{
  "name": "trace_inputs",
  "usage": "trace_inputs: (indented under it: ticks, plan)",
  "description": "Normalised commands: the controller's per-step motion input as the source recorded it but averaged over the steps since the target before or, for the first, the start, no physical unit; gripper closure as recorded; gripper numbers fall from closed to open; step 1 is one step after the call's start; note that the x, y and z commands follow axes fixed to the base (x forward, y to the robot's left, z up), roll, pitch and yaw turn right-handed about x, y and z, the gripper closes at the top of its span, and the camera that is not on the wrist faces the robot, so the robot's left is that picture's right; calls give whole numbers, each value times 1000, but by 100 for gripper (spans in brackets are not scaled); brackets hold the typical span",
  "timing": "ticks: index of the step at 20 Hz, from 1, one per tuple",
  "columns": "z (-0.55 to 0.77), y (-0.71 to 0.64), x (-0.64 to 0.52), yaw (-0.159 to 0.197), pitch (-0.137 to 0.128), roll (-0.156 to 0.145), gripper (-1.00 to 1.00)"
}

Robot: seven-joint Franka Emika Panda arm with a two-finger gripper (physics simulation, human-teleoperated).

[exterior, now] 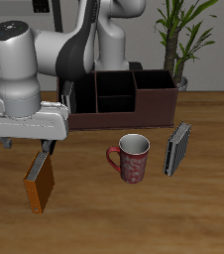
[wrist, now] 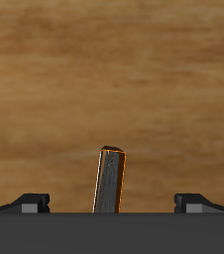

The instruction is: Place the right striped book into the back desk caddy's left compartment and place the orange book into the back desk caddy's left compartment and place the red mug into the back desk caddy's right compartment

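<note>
Gripper [exterior: 42, 149] hung low over the orange book [exterior: 40, 183], which stood on the wooden table [exterior: 198, 213] near its front edge, well apart from the back desk caddy [exterior: 124, 99]. Its fingers [wrist: 32, 202] stood wide apart with the book's upper edge between them, nothing held. A stiff, light hardcover, the book would likely take a firm pinch across its flat covers near the top. The arm reached forward with the wrist pointing straight down. The red mug [exterior: 133, 159] stood beside it.
</note>
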Motion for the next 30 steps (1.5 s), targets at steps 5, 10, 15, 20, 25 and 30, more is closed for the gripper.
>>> trace_inputs:
  ticks: [5, 10, 15, 20, 25, 30]
  plan:
    - [-329, -23, 13, -40, 15, 1, -100]
    - [-347, -28, 21, -18, 21, -13, -100]
    - [-135, -5, 8, -16, 17, 0, -100]
    - [-258, 17, -25, -3, 28, 6, -100]
    - [-201, -62, 38, -11, 30, -16, -100]
    - [-150, 27, -25, -5, 17, 5, -100]
